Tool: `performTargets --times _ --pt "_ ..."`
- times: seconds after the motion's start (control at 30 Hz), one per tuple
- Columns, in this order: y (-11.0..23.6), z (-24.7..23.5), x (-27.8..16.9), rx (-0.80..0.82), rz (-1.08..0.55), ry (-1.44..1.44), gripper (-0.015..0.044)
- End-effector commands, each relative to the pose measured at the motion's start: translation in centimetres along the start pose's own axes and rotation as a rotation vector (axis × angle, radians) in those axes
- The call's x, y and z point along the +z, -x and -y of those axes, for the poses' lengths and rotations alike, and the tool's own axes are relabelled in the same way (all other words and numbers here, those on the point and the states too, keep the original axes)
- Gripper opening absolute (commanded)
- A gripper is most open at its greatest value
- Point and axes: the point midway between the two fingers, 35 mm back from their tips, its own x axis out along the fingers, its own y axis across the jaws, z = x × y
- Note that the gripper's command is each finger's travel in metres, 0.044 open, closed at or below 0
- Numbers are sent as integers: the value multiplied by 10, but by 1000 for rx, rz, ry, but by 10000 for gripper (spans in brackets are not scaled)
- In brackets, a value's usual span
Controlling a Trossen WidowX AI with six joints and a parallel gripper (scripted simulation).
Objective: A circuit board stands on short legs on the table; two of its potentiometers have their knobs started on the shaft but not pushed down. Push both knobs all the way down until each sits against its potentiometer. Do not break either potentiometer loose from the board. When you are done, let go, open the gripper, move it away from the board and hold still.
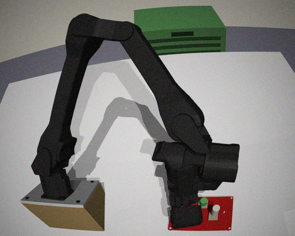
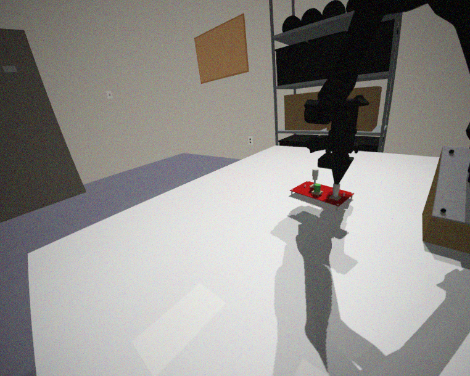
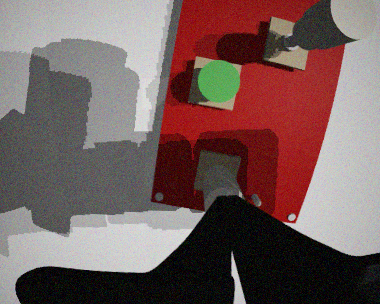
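The red circuit board (image 1: 226, 204) (image 2: 300, 190) (image 3: 280, 110) stands on short legs. A grey knob (image 2: 336, 190) (image 3: 219, 189) stands upright at one end, its lower end close to its potentiometer; I cannot tell whether a gap is left. My gripper (image 2: 337, 183) (image 3: 226, 205) is shut and empty, its tips at the top of this knob. In the top view the hand hides them. Another light grey knob (image 1: 216, 207) (image 2: 314, 172) (image 3: 352, 15) sits high on a thin shaft, clearly above its potentiometer (image 1: 213, 217) (image 3: 287, 59).
A low green knob (image 1: 203, 201) (image 2: 317, 188) (image 3: 219, 81) stands between the two grey ones, on its own base. Small posts also rise from the board. The arm's base block (image 1: 64, 215) (image 2: 443, 235) stands to one side. A green cabinet (image 1: 182, 22) is beyond the table.
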Motion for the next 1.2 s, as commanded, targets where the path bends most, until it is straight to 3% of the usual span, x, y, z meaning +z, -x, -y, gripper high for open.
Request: performTargets --times 0.0,0.5,1.17 --pt "-13 -2 1 8 -18 17 0" --pt "-12 -2 1 8 -18 17 0" --pt "19 -1 2 7 -18 17 0"
